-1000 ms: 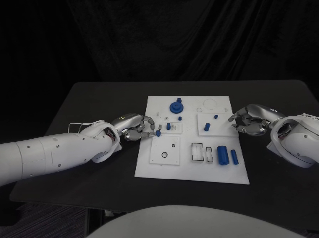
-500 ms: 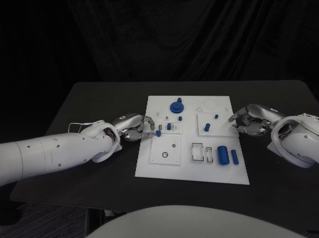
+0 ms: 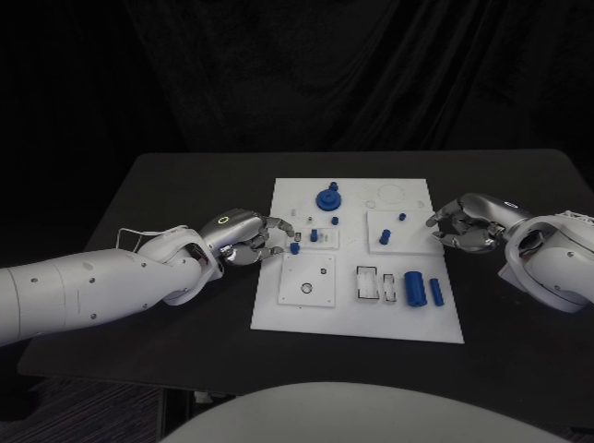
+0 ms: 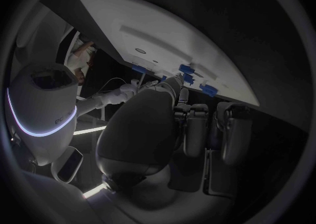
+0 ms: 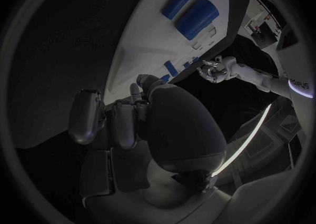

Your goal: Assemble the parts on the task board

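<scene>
The white task board (image 3: pixel 357 309) lies mid-table. My left hand (image 3: pixel 251 242) is at the board's left edge and holds nothing, its fingertips beside a small blue part (image 3: pixel 294 247), low over the board. The left wrist view shows this hand (image 4: pixel 171 124) with one fingertip near the small blue part (image 4: pixel 187 71), the other fingers curled. My right hand (image 3: pixel 463 227) rests at the board's right edge with fingers curled in and nothing in them; the right wrist view shows it (image 5: pixel 131 118) beside the board (image 5: pixel 151 55).
A tall blue gear-like piece (image 3: pixel 329 197) stands at the board's far side. Small blue pegs (image 3: pixel 385 237) stand in the middle blocks. Two blue cylinders (image 3: pixel 416 287) lie near the front right corner, by a rectangular slot (image 3: pixel 366 283). Black table (image 3: pixel 177 185) surrounds the board.
My left forearm has rolled and shifted slightly, and its fingertips have moved too, while the small blue part stays in place. The right hand has not moved.
</scene>
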